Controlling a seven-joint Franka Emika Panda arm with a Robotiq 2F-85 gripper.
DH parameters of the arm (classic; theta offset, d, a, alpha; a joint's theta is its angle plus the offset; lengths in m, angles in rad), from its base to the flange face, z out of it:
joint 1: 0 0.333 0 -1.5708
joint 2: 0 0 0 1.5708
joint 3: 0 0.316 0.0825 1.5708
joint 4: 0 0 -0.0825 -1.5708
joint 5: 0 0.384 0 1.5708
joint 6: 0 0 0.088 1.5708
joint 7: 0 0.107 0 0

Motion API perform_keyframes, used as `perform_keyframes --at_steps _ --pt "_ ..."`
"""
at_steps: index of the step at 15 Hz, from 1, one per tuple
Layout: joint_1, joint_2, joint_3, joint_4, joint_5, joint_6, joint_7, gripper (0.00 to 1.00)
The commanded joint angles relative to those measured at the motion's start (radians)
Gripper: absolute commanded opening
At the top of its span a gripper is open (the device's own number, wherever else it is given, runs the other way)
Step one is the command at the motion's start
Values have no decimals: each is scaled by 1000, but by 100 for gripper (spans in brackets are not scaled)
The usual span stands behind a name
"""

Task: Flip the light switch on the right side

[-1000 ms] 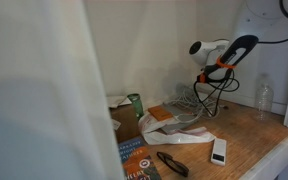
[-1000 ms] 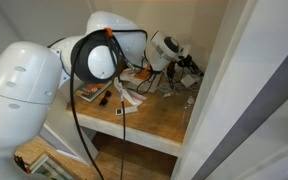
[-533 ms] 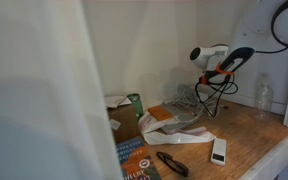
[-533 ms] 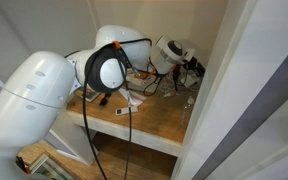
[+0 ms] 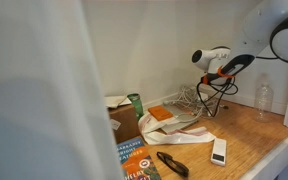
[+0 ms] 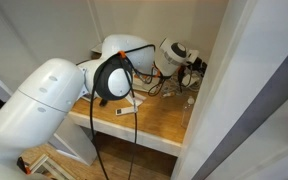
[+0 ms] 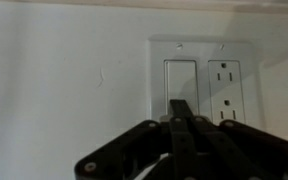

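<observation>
Your gripper (image 7: pixel 180 110) has its fingers pressed together into one narrow point, aimed at the lower half of the light switch (image 7: pixel 180 75) (the rocker left of the outlet (image 7: pixel 225 85) on the white wall plate (image 7: pixel 199 46)). Whether they touch is unclear.

The arm (image 6: pixel 59 95) has pushed deeper into the alcove, carrying the gripper (image 6: pixel 192 66) closer to the back wall; its black-ringed joint (image 5: pixel 287 42) has dropped lower.
</observation>
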Motion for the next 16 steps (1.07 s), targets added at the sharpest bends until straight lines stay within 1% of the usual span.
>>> perform_keyframes --at_steps 1,2,4,6,10,11,13,14,16 --pt "-21 62 -1 102 24 -10 1 0" --pt "-20 61 4 100 17 -15 4 0" --pt "-24 24 44 65 44 -9 -54 0" --pt "-31 -32 97 14 76 6 -139 0" --pt "-57 -158 217 -85 158 15 -373 2" --pt "-62 -194 241 -120 168 23 -424 26" --pt "-78 -263 292 -188 196 29 -522 29" --pt "-56 -298 257 -231 266 50 -586 36" --pt "-53 -373 267 -317 343 69 -704 49"
